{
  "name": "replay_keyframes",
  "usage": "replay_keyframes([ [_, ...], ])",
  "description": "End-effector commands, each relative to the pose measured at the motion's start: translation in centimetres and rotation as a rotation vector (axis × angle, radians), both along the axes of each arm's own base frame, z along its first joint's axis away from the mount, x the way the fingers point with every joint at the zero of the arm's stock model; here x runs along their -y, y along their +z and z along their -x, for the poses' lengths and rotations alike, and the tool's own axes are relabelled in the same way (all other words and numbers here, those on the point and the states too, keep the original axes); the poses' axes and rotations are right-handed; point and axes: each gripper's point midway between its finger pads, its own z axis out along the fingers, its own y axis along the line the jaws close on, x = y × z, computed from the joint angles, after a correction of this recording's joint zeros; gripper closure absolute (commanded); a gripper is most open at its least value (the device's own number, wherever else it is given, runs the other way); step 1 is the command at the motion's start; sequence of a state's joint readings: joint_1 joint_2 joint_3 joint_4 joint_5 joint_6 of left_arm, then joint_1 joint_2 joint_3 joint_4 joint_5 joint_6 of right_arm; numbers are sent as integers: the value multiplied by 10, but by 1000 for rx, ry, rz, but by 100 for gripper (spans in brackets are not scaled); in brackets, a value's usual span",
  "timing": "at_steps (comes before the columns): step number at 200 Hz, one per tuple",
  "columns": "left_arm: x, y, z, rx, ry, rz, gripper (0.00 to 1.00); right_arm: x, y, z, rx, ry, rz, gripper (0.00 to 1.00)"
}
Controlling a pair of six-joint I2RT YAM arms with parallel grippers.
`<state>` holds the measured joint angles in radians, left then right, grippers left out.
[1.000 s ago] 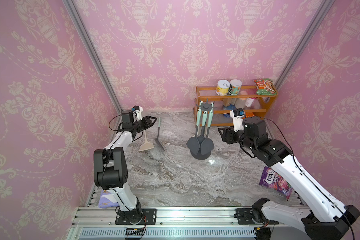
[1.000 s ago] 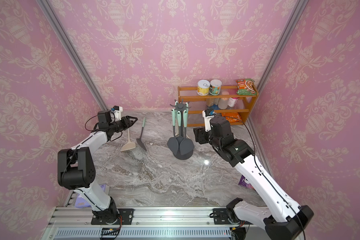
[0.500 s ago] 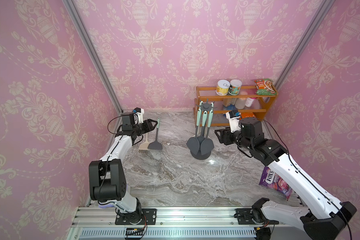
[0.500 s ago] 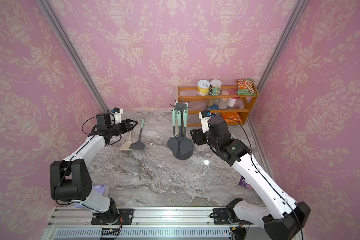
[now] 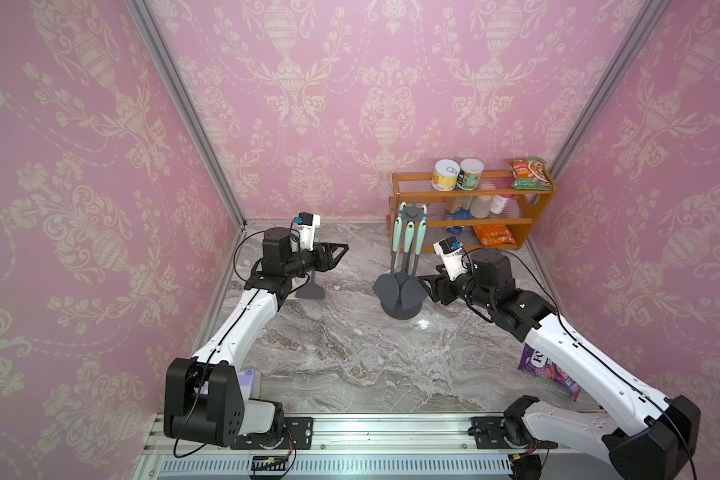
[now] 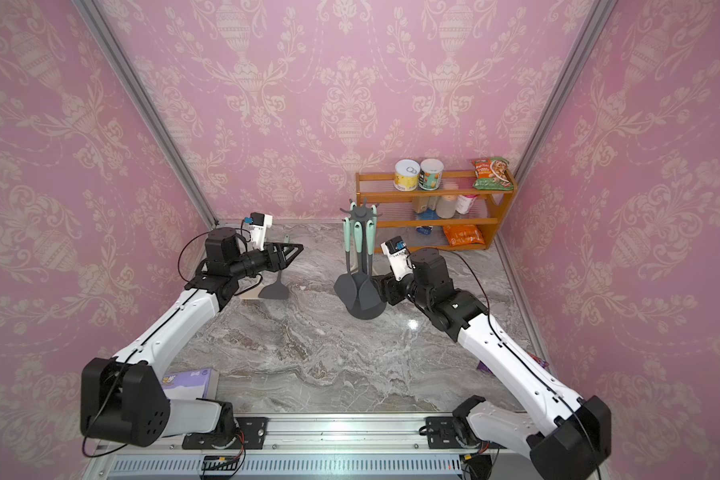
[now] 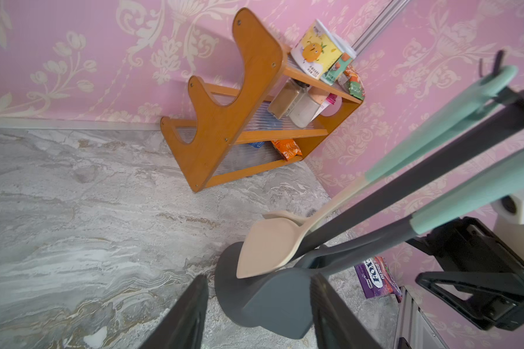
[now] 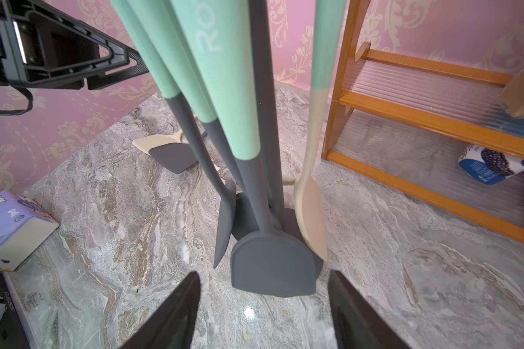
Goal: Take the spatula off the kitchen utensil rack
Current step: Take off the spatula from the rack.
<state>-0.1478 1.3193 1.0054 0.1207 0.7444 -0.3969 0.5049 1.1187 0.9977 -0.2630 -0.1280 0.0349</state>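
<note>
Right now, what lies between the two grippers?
The rack with its hanging utensils, between left gripper and right gripper; both top views show it.

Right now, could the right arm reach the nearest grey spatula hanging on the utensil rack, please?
Probably yes: the open right gripper faces that grey spatula on the utensil rack, with nothing between them.

1. The left gripper (image 5: 344,249) has swung away from the side wall toward the kitchen utensil rack (image 5: 404,311).
2. The dark spatula (image 5: 310,291), tilted on edge 1 second ago, now lies flat on the table.
3. The right gripper (image 5: 425,284) has edged closer to the rack's base.
</note>
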Motion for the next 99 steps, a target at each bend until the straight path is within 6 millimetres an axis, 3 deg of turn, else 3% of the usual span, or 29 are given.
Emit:
replay_keyframes([
  [1, 33, 23, 32, 162, -148, -24, 41, -9, 22, 1, 127, 62, -24, 30],
  [36, 64, 33, 50, 327, -163, -119, 40, -15, 34, -7, 211, 81, -46, 30],
  [99, 81, 43, 32, 446, -117, -113, 42, -22, 50, -27, 321, 77, -31, 31],
])
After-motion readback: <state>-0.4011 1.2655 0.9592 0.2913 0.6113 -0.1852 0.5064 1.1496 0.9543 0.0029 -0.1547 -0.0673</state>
